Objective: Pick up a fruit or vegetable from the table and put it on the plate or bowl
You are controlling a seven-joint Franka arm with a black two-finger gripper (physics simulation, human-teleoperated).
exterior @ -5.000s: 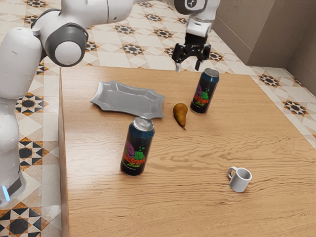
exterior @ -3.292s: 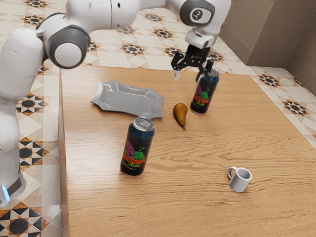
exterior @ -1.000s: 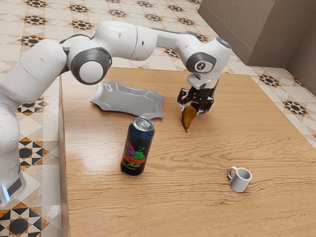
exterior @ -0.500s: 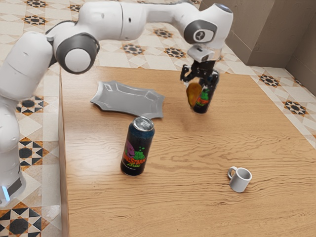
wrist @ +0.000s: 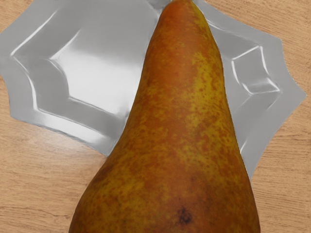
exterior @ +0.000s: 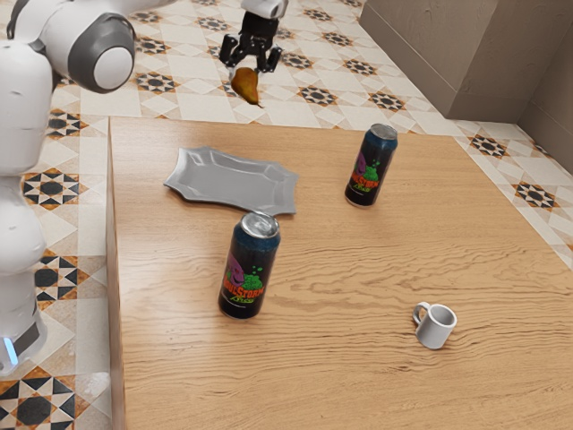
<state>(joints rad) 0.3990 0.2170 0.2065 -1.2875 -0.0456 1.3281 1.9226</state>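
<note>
A brown-orange pear (exterior: 246, 87) hangs high in the air with my black gripper (exterior: 251, 64) shut on it. It is above the far side of the table, over the grey scalloped plate (exterior: 231, 180). In the wrist view the pear (wrist: 180, 145) looms large under my hand, and the plate (wrist: 73, 82) lies directly beneath it on the wooden table.
A dark soda can (exterior: 249, 265) stands in front of the plate. Another can (exterior: 370, 166) stands toward the exterior view's right. A small white mug (exterior: 435, 324) sits near the front right. The table's left edge (exterior: 111, 233) runs beside the plate.
My gripper closed on the pear on the table, lifted it, and has now carried it up and toward the exterior view's left, over the plate.
</note>
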